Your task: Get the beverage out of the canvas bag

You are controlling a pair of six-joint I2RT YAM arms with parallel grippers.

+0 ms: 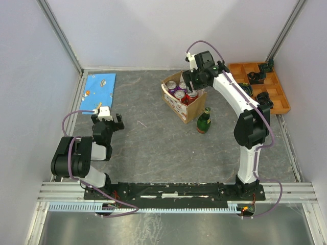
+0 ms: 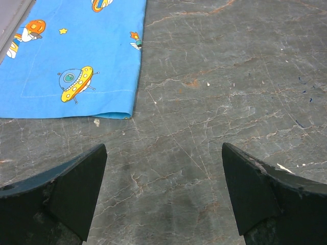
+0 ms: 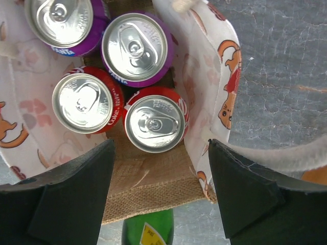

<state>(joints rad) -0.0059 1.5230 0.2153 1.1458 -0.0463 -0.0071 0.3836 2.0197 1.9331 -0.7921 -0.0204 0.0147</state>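
Your right pincer (image 1: 190,83) hangs over the canvas bag (image 1: 185,104), fingers wide apart, gripping nothing. The bag sits at the back of the desk (image 1: 153,148), mouth up. Inside it are two purple cans (image 3: 135,48) and two red cans (image 3: 153,122), upright and packed close together. A green bottle (image 1: 204,121) stands on the desk just beside the bag's near corner. Your left pincer (image 2: 163,153) is also spread and empty, over bare desk near a blue cloth (image 2: 76,56). An orange tray (image 1: 265,94) sits at the far right.

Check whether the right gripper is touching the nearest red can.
Apart. Right wrist view: the open right gripper has a finger either side of the red can, with gaps visible on both sides.
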